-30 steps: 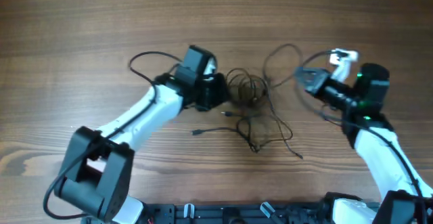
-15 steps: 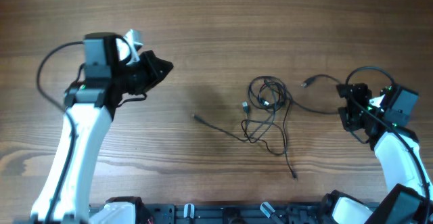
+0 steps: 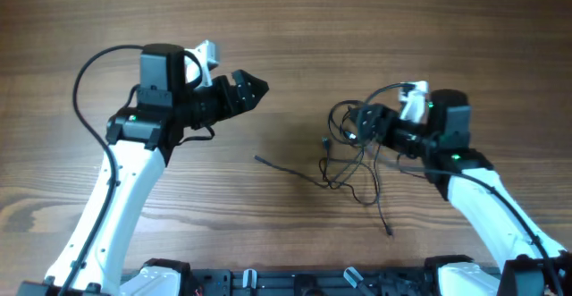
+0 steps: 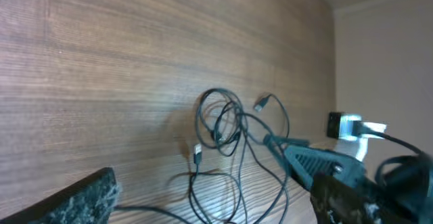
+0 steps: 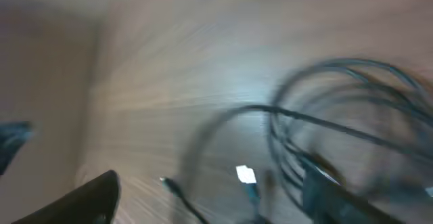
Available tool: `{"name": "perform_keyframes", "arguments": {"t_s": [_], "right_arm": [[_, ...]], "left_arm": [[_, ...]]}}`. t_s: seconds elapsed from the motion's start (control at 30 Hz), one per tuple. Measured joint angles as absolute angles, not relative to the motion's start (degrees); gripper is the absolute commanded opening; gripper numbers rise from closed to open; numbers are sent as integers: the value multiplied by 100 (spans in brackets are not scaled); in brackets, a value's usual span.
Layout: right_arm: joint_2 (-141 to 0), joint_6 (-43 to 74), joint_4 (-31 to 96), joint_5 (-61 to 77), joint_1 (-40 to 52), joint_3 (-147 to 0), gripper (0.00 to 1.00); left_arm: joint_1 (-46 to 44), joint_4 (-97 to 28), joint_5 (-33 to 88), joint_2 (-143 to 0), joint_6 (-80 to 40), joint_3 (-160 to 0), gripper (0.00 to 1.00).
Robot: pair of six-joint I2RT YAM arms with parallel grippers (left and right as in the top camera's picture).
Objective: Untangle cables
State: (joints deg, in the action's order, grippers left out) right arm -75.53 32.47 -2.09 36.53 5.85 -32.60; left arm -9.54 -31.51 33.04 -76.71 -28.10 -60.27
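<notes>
Black cables (image 4: 223,135) lie between the right hand's (image 3: 356,126) wide-spread fingers (image 5: 81,200).

**No Words to Read**

I look all over and I find no words, no numbers and no signs that I can read. The cables (image 3: 350,144) are thin and black, and I can make out no writing on them. The wooden table (image 3: 286,19) shows only its grain. The view from my right wrist is blurry, but I can still make out cables.
</notes>
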Motion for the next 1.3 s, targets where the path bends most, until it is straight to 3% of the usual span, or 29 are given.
{"name": "perform_keyframes", "arguments": {"t_s": [0.07,0.2,0.33,0.53,0.8,0.97,1.07,1.2,1.3], "right_arm": [[-7553,3022,-633,3632,864,-3260,61],[-7553,2829,-764,3529,1050,-3260,58],[-7553,2515,-537,3454,1052,-3260,44],[-7616,2165,-384,3402,1081,-3258,4],[-7760,2867,-1337,3741,834,-3253,4],[-7760,3339,-2609,5120,515,-3247,4],[-7758,3465,-2884,5631,515,-3247,4],[-7758,3557,-2902,5913,515,-3247,4],[-7758,3594,-2902,5990,515,-3249,4]], "left_arm": [[-1061,-3146,3242,-7800,-2810,-6027,94],[-1260,-3151,3201,-8001,-2810,-6027,94],[-1479,-3092,3194,-8125,-2810,-6027,98],[-1839,-2899,3175,-8344,-2810,-6027,100],[-2064,-2864,3175,-8403,-3409,-6027,100],[-2078,-2716,3201,-8493,-4473,-6027,100],[-2211,-2095,3446,-8794,-5098,-6027,84],[-2609,-1350,3769,-9271,-5979,-6029,83],[-2928,-633,4042,-9721,-6711,-6023,69]]}}
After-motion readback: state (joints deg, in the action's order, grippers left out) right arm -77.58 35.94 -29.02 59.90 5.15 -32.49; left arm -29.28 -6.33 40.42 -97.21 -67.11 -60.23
